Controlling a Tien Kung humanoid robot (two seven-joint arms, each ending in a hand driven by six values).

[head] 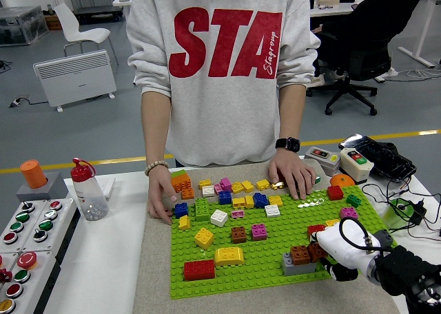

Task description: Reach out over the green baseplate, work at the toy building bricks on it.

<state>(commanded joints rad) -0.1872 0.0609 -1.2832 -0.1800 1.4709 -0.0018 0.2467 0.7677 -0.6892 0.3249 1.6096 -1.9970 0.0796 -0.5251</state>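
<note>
I see my right hand (339, 253) come in from the lower right corner. It is white and round at the front, with a black arm behind it. It sits at the right edge of the green baseplate (275, 262). Its fingers are curled in close, right up against a brown brick (300, 254) that sits on top of a grey brick (298, 266). I cannot tell if the fingers really hold the brown brick or only touch it. A small red brick (316, 228) is just beside the hand, on its far side.

The green baseplate lies on a tan mat (155, 273) in the middle of the white table (103, 259). Lots of bricks are on it. Near me are a big red brick (200, 269) and a long yellow brick (229, 256). Farther back are a white brick (219, 217), a blue brick (225, 197) and an orange brick (182, 183).

A person in a grey top (220, 73) stands at the far side. One of the person's hands (162, 198) rests on the far left corner of the baseplate. The other hand (295, 175), with a black watch, rests flat on the far right part.

At the left are a clear bottle with a red cap (87, 190) and a box of buttons (27, 231).

I do not see my left hand.
</note>
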